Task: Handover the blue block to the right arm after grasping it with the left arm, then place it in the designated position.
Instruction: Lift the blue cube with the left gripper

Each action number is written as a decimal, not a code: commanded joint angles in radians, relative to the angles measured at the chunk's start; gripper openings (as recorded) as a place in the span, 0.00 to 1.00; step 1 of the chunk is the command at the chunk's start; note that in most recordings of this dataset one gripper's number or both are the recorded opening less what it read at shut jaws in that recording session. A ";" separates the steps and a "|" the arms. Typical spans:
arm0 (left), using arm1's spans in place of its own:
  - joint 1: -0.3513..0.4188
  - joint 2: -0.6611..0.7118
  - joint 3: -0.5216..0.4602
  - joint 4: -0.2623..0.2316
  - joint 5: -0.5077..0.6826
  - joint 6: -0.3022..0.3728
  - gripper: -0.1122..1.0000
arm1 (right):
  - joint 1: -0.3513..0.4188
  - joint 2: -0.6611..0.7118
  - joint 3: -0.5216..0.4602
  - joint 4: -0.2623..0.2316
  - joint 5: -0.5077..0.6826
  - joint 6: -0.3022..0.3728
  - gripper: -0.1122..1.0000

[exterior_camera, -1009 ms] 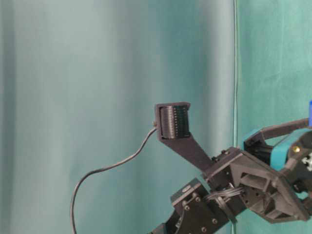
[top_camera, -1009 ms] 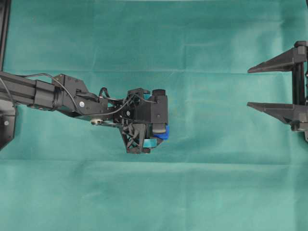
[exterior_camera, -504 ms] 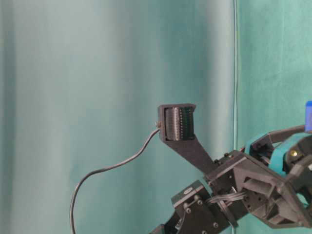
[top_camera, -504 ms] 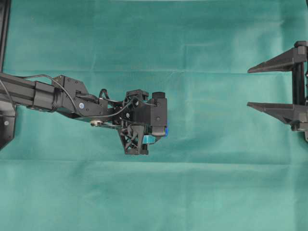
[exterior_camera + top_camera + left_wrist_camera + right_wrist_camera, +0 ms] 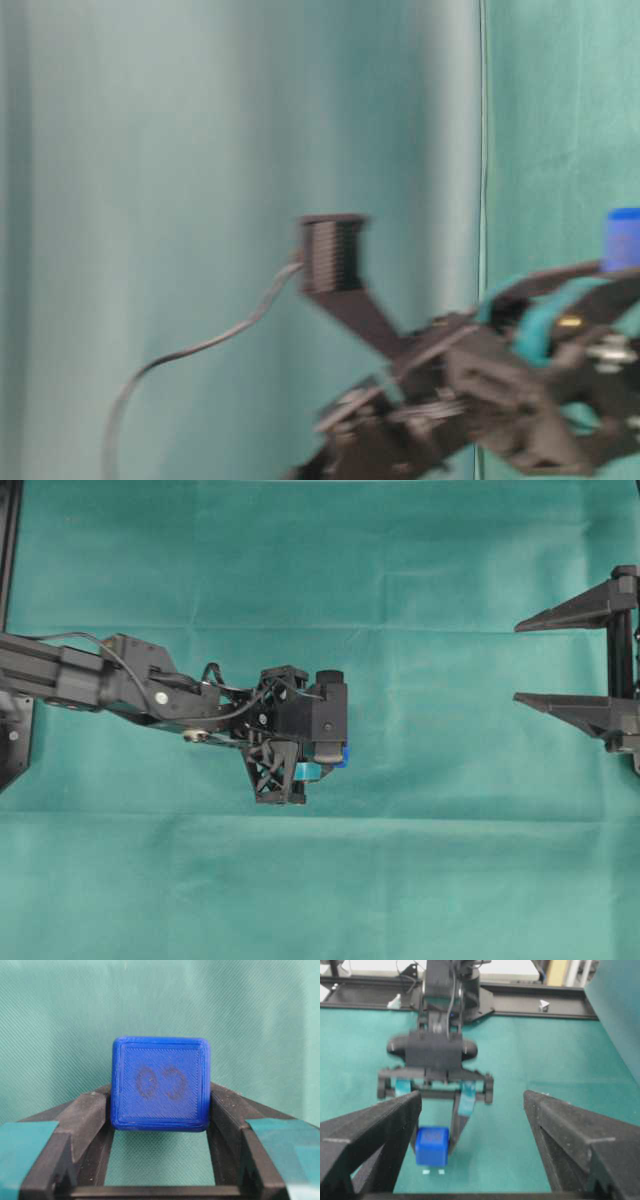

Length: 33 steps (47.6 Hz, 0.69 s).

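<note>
My left jaws (image 5: pixel 160 1125) have just closed from a wide spread onto the blue block (image 5: pixel 160 1082) and begun lifting it off the green surface (image 5: pixel 400 560), so the grasp is done and the handover comes next. The block sits pinched between my fingertips (a bright blue cube, rounded edges, faint embossed mark). My right jaws (image 5: pixel 470 1125) wait well apart, spread wide.

One camera looks straight down on the desk (image 5: pixel 400 560); another sits low; both wrist cameras see the blue block (image 5: pixel 160 1083), only the left one closely.
</note>
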 commanded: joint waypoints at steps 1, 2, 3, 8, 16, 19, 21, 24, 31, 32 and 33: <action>-0.003 -0.080 -0.026 0.000 0.017 0.000 0.52 | -0.002 0.005 -0.023 -0.002 -0.003 -0.002 0.94; -0.003 -0.091 -0.028 0.000 0.026 0.000 0.52 | -0.002 0.005 -0.025 -0.002 -0.003 -0.002 0.94; -0.003 -0.103 -0.029 0.000 0.035 0.000 0.52 | -0.002 0.005 -0.025 -0.002 -0.003 -0.002 0.94; -0.002 -0.167 -0.038 0.002 0.081 0.003 0.52 | 0.000 0.003 -0.025 0.000 -0.003 -0.002 0.94; 0.005 -0.256 -0.051 0.003 0.124 0.005 0.52 | 0.000 0.003 -0.026 -0.003 -0.003 -0.003 0.94; 0.006 -0.290 -0.055 0.003 0.138 0.006 0.52 | -0.002 0.003 -0.026 -0.005 -0.003 -0.002 0.94; 0.008 -0.307 -0.057 0.005 0.144 0.006 0.52 | -0.002 0.003 -0.026 -0.003 -0.003 -0.002 0.94; 0.011 -0.331 -0.061 0.005 0.155 0.006 0.52 | -0.002 0.003 -0.028 -0.005 -0.003 -0.002 0.94; 0.012 -0.393 -0.084 0.005 0.184 0.008 0.52 | -0.002 0.003 -0.029 -0.005 -0.003 -0.003 0.94; 0.011 -0.402 -0.086 0.005 0.187 0.008 0.52 | -0.002 0.003 -0.029 -0.003 -0.003 -0.003 0.94; 0.012 -0.410 -0.089 0.005 0.190 0.008 0.52 | -0.002 0.003 -0.031 -0.005 -0.003 -0.002 0.94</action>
